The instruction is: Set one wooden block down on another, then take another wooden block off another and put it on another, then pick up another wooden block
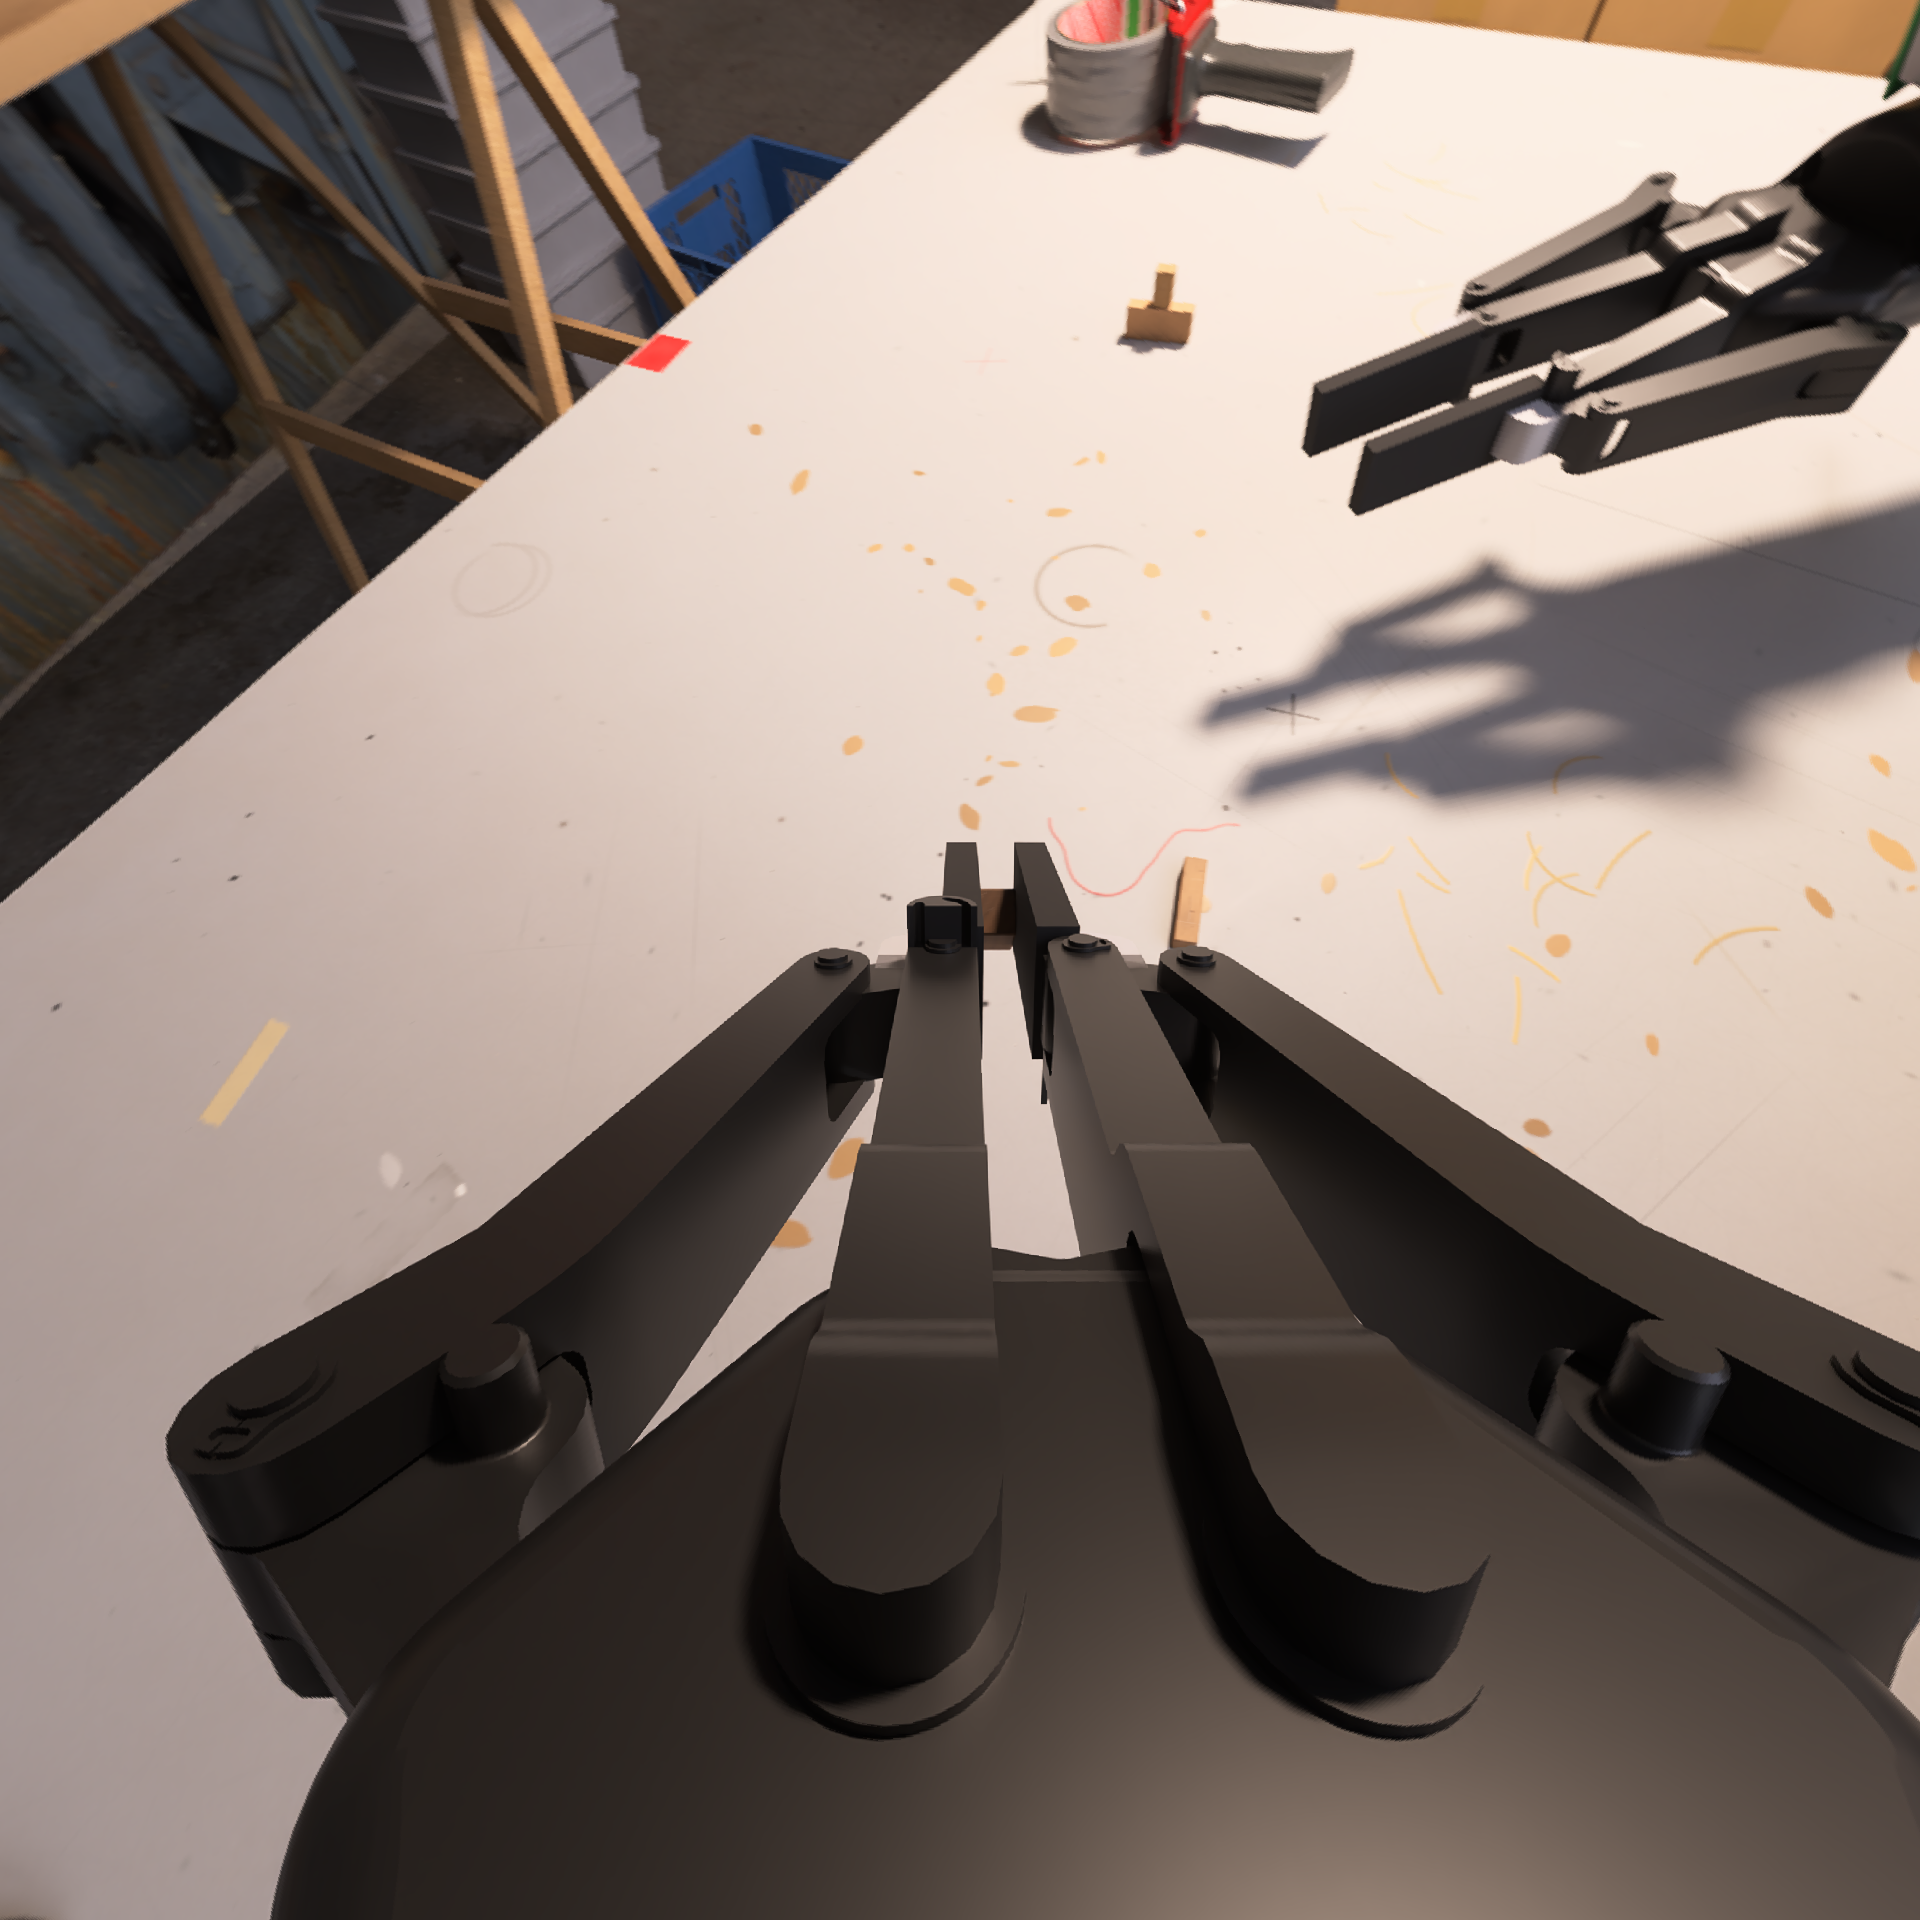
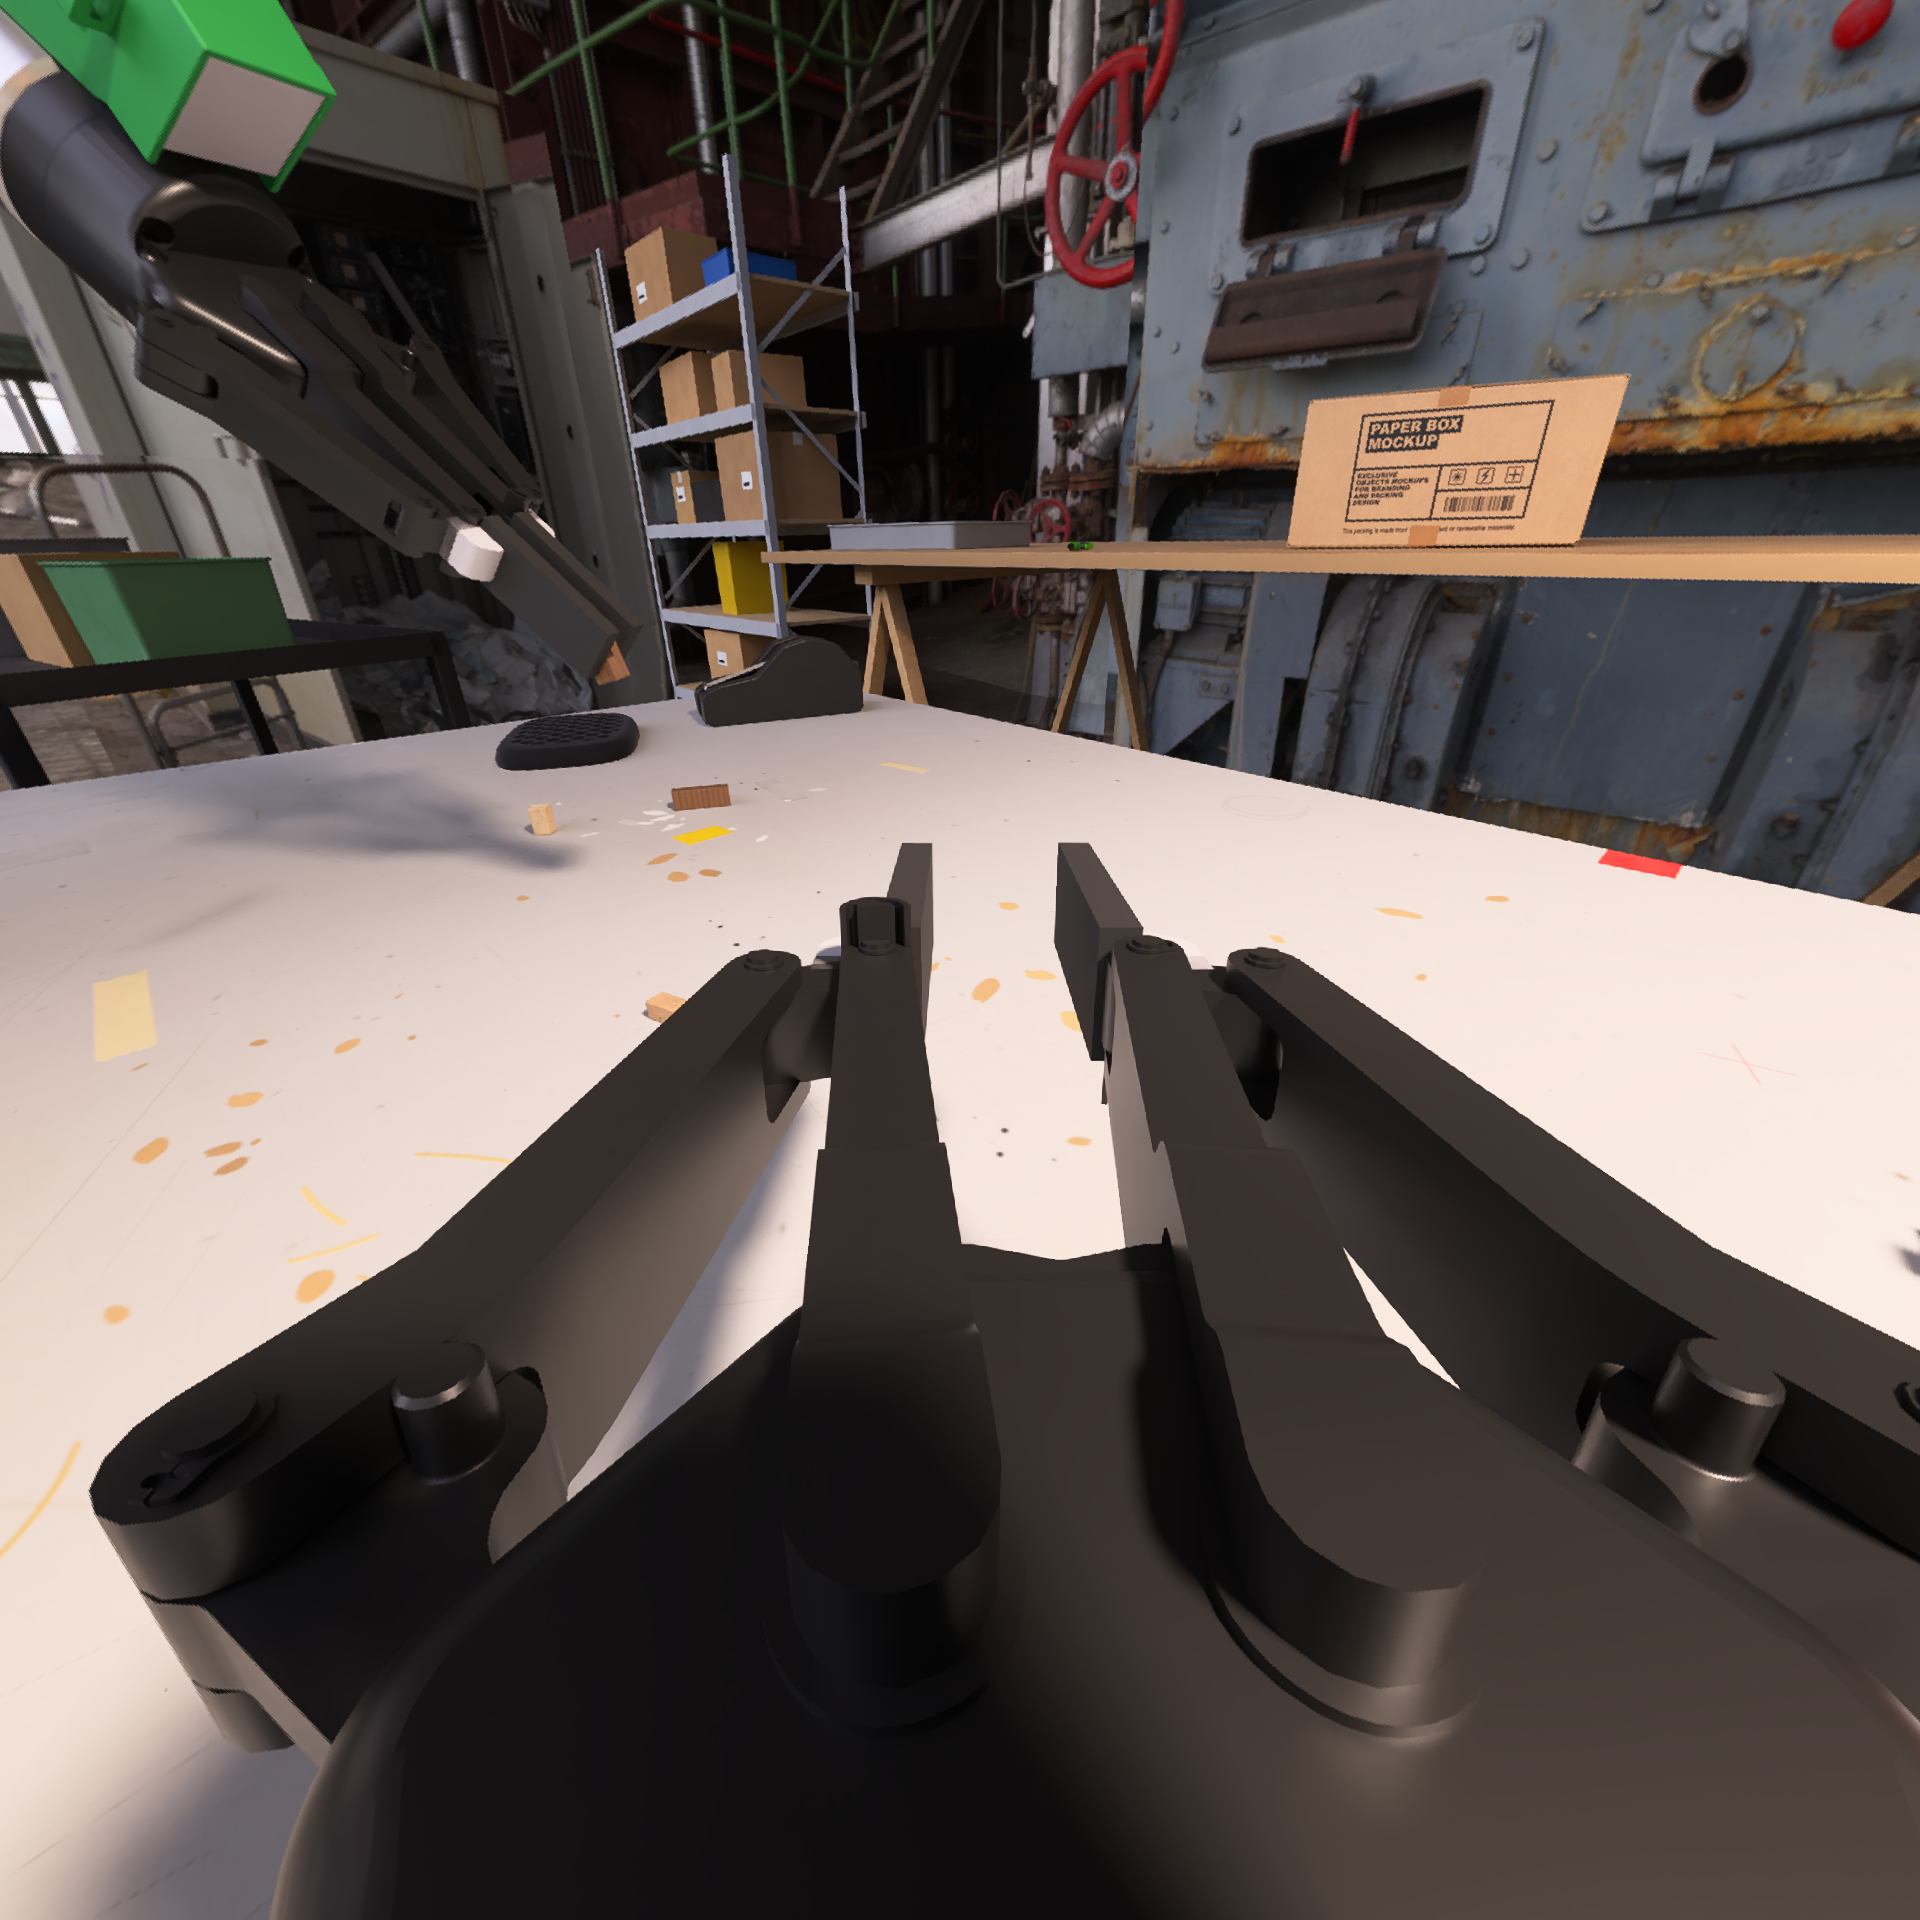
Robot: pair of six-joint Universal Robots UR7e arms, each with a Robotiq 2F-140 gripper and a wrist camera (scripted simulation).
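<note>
My left gripper (image 1: pixel 995 864) is shut on a small wooden block (image 1: pixel 995 914) and holds it above the white table (image 1: pixel 623 779). From the right wrist view, that gripper (image 2: pixel 603 644) hangs in the air with the block (image 2: pixel 615 665) at its tips. A thin wooden block (image 1: pixel 1190 902) lies just right of it. Far off, a small upright block sits on a flat block (image 1: pixel 1158 312). My right gripper (image 2: pixel 994 862) is partly open and empty, low over the table; it also shows in the left wrist view (image 1: pixel 1335 457). Loose blocks (image 2: pixel 541 819) (image 2: pixel 700 797) (image 2: pixel 663 1006) lie ahead of it.
A grey tape roll in a dispenser (image 1: pixel 1101 83) stands at the table's far end. A black tape dispenser (image 2: pixel 779 681) and a black oval mesh pad (image 2: pixel 566 740) sit near the far edge. A blue crate (image 1: pixel 748 197) is beyond the table's left edge. Wood shavings dot the table.
</note>
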